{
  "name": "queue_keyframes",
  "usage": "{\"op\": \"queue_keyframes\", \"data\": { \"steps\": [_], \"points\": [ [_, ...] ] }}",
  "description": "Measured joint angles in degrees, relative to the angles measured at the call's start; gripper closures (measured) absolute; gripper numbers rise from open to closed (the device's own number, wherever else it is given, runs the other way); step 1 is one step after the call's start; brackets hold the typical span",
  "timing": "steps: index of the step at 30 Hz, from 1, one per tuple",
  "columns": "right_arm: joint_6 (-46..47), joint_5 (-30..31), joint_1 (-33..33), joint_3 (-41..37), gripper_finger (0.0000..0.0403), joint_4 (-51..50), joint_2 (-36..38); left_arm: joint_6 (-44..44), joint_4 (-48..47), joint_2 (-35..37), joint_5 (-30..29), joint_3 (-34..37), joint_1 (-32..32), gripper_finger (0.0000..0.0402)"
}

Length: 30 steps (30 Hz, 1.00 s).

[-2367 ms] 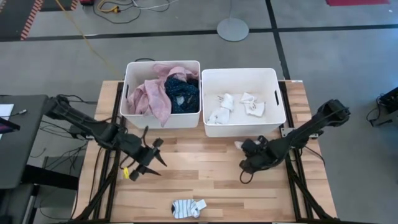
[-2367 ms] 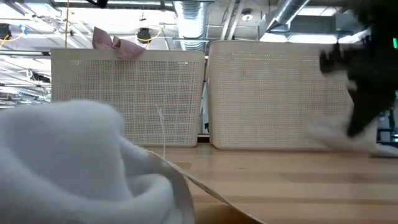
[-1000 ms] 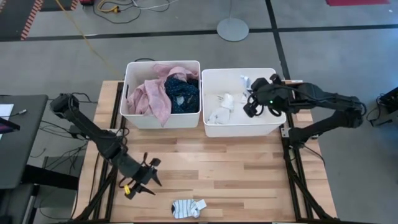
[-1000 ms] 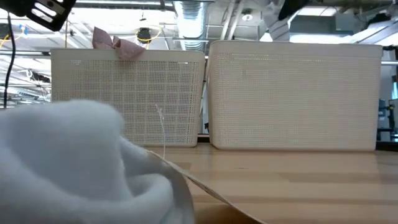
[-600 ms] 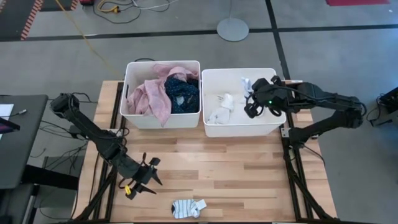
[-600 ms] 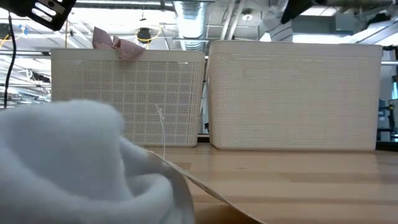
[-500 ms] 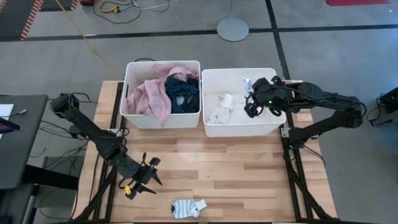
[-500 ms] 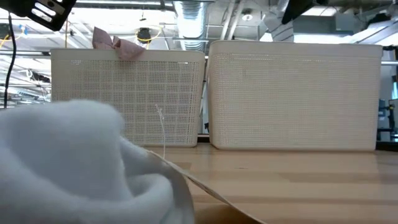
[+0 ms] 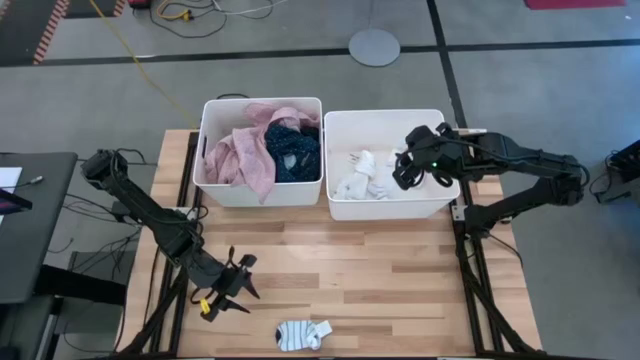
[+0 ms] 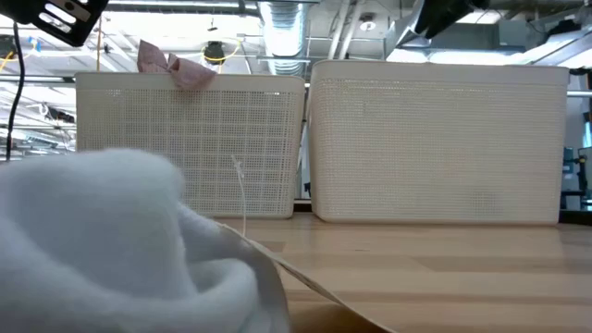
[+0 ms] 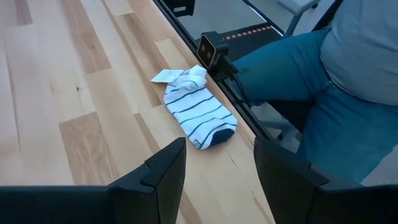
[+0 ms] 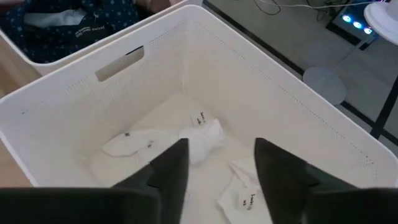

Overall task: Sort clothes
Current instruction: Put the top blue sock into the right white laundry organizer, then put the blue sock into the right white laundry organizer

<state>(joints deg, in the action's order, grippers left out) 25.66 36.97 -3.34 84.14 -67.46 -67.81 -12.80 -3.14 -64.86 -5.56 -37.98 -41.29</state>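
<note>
A white sock with dark stripes lies flat on the table by its near edge; it also shows in the left wrist view. My left gripper hovers open to the sock's far left, fingers apart and touching nothing. My right gripper hangs open over the right white bin. Below its fingers several white socks lie on the bin floor. The left white bin holds a pink top and a navy dotted piece.
The two bins stand side by side at the table's far edge. A small camera is fixed at the near edge beside the striped sock, and a seated person's legs are just beyond that edge. Bare wood lies between bins and sock.
My right gripper has lifted a white sock from the table to over the right bin and let go of it. That sock hung at its fingers a second ago and has now dropped onto the other socks on the bin floor.
</note>
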Motion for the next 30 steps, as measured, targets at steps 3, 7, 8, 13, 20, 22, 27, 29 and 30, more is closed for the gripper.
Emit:
{"op": "queue_keyframes", "data": {
  "steps": [3, 7, 8, 13, 20, 22, 27, 29, 30],
  "points": [
    [-0.01, -0.17, 0.79, -0.02, 0.0174, 0.05, 0.00, -0.30, 0.00, 0.00, -0.32, 0.00, -0.01, 0.0216],
    [-0.04, -1.12, 3.30, -0.02, 0.0154, 0.21, 0.00, -0.33, -0.01, 0.00, -0.69, 0.00, -0.01, 0.0216],
    [-0.07, -1.80, 4.24, -0.02, 0.0153, 0.40, 0.00, -0.34, 0.00, 0.00, -0.72, 0.00, -0.01, 0.0216],
    [-0.16, -9.18, 11.21, -0.03, 0.0153, 6.16, -0.68, -0.32, 0.00, 0.00, -0.82, -0.02, -0.01, 0.0216],
    [-2.19, -16.31, 25.18, -0.04, 0.0154, 14.25, -6.32, -0.32, -0.20, 0.00, -1.22, -0.06, 0.01, 0.0216],
    [-2.34, -16.43, 28.66, -0.04, 0.0154, 15.87, -8.95, -0.50, -0.50, 0.00, -1.26, -0.07, 0.01, 0.0216],
    [-5.20, -16.46, 35.12, -0.04, 0.0154, 22.78, -17.28, -0.54, -0.50, 0.00, -1.51, -0.07, 0.01, 0.0216],
    [-7.69, -16.48, 36.81, -0.04, 0.0154, 27.44, -20.98, -0.54, -0.46, 0.00, -1.53, -0.07, 0.01, 0.0216],
    [-9.20, -16.50, 37.43, -0.04, 0.0154, 29.78, -22.75, -0.64, -0.48, 0.00, -1.53, -0.07, 0.01, 0.0216]
  ]
}}
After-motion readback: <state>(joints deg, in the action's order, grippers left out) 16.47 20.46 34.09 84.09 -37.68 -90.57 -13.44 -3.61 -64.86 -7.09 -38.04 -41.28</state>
